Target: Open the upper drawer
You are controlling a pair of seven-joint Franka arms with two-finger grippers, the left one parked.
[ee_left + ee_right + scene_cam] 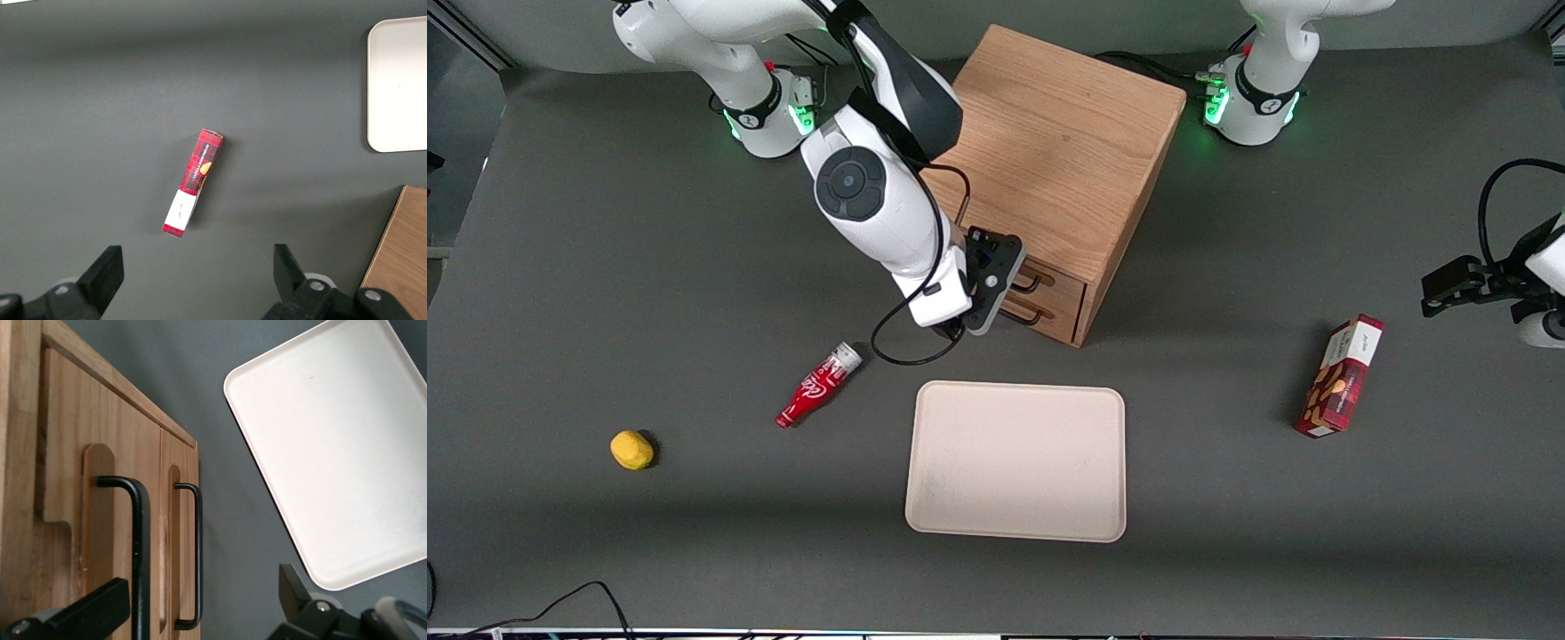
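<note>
Upper drawer (73,487) shut, top of cabinet (1063,151) front. Our gripper (200,607) spread wide, just before handle (137,533). We should straddle bar squarely, pinch, pull straight out.

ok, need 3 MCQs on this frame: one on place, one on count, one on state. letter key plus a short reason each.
1. Where is the gripper?
A. over the tray
B. in front of the cabinet's drawers, at the handles
C. beside the yellow object

2. How many black wire handles show on the cabinet front?
A. one
B. two
C. three

3. What state is the upper drawer in?
A. shut, flush with the cabinet front
B. pulled halfway out
C. removed and set on the tray

Key:
1 B, the gripper hangs at the drawer fronts, its open fingers just short of the upper handle.
2 B, the wrist view shows that handle and the lower handle.
3 A, the drawer front sits flush, no tray of its own showing; the cream tray is bare.
</note>
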